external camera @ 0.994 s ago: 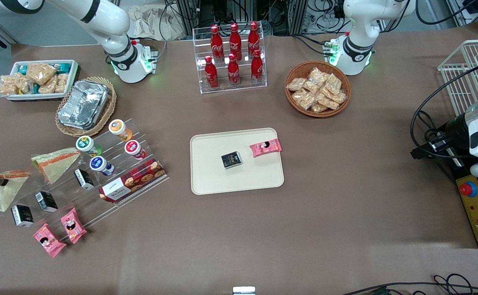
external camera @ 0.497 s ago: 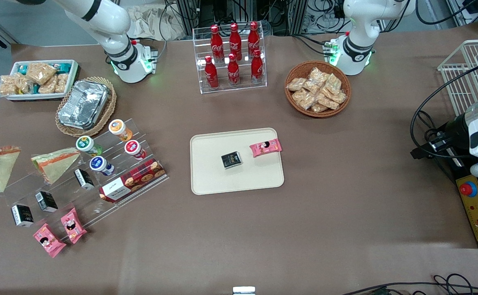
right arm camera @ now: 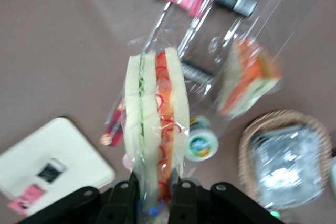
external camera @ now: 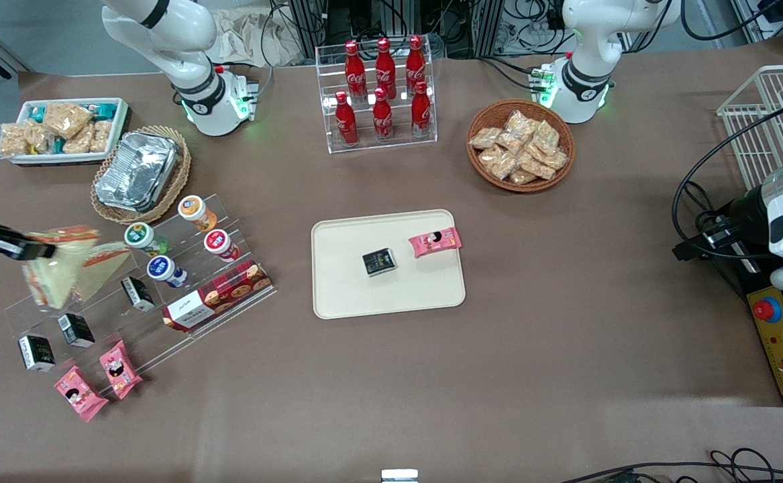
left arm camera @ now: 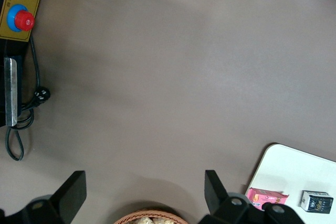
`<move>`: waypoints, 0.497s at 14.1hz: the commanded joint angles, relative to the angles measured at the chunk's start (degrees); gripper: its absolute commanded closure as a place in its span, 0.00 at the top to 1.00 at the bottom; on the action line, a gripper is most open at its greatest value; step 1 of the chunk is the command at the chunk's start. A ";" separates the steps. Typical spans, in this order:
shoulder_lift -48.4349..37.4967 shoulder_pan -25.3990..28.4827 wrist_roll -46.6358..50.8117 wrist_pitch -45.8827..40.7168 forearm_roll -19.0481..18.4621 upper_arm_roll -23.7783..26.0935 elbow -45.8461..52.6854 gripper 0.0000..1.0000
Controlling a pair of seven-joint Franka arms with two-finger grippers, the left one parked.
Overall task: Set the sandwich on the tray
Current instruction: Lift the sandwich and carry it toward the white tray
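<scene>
In the front view, the sandwich (external camera: 52, 272) is held up in the air by the end effector (external camera: 35, 251), above the clear step shelf (external camera: 136, 295) at the working arm's end of the tabletop (external camera: 391, 376). A second wedge sandwich (external camera: 106, 265) rests on that shelf, just beside the held one. The tray (external camera: 337, 295) lies well apart from the shelf, near the middle of the tabletop. A small black box (external camera: 379, 261) and a pink snack packet (external camera: 435, 241) are already on the tray. The step in hand looks like the carry to the tray. It would be done well if the sandwich is kept high enough to pass over the little cups (external camera: 163, 268) and the cookie box (external camera: 220, 295) on the shelf. It should then be set down on a bare part of the tray, away from the black box and the pink packet.

In the left wrist view, only a corner of the tray (left arm camera: 278, 166) is seen, with the pink snack packet (left arm camera: 268, 199) and the black box (left arm camera: 316, 201) on it. The sandwich is not seen there.

In the right wrist view, the sandwich (right arm camera: 157, 124) is clamped between the two fingers (right arm camera: 122, 198) of the end effector (right arm camera: 152, 195). The fingers are closed tight on its wrapped narrow end, and the wedge hangs away from them. The tray (right arm camera: 79, 150) is seen near it, below.
</scene>
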 commanded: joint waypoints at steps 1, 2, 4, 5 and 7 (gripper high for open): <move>0.34 8.28 18.01 0.41 2.51 -0.51 0.27 0.00; 1.13 11.10 23.90 2.33 3.64 -0.60 0.10 0.00; 3.23 16.72 36.12 6.90 5.58 -0.60 0.10 0.00; 4.46 19.62 41.84 9.10 5.68 -0.60 0.10 0.00; 7.36 24.55 51.34 11.92 5.59 -0.69 -0.51 0.00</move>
